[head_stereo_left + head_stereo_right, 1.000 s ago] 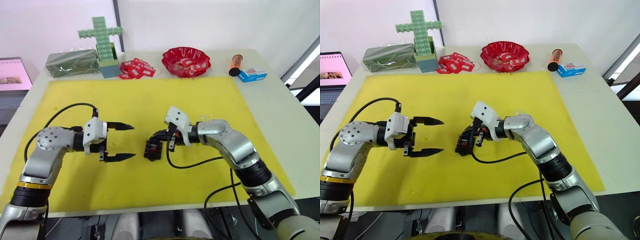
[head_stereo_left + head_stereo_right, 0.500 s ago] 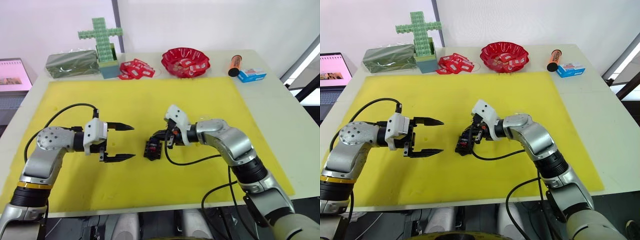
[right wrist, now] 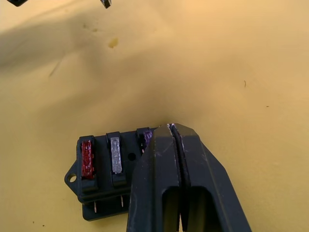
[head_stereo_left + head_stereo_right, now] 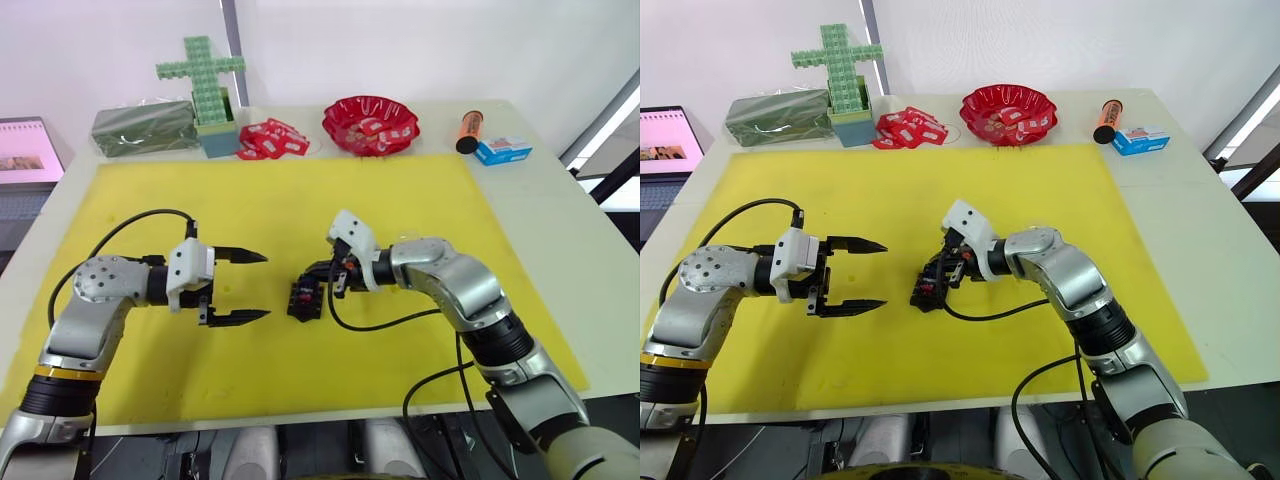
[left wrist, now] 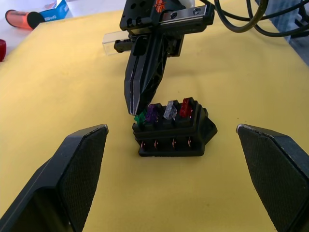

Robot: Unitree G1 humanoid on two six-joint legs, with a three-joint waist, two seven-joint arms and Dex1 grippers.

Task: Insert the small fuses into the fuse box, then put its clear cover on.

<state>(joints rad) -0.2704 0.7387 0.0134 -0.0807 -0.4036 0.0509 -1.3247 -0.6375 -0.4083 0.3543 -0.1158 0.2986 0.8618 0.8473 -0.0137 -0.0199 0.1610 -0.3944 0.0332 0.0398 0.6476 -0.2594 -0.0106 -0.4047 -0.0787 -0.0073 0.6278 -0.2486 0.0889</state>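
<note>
Little has moved: right tool (image 5: 136,107) pressed closed at fuse box (image 5: 173,133) edge.

From the right wrist, the right gripper's (image 3: 175,133) pressed-together fingers hide the green fuse and most of the purple fuse (image 3: 145,137) in the fuse box (image 3: 104,186). Beyond the box, the clear cover (image 5: 116,41) is partly hidden behind that gripper.

My closed right gripper (image 5: 135,104) crowds the fuse box (image 5: 173,133) at its green end; the mat (image 4: 300,210) all round is bare, my open left gripper (image 4: 240,285) faces it, and the cover (image 5: 116,42) lies behind
</note>
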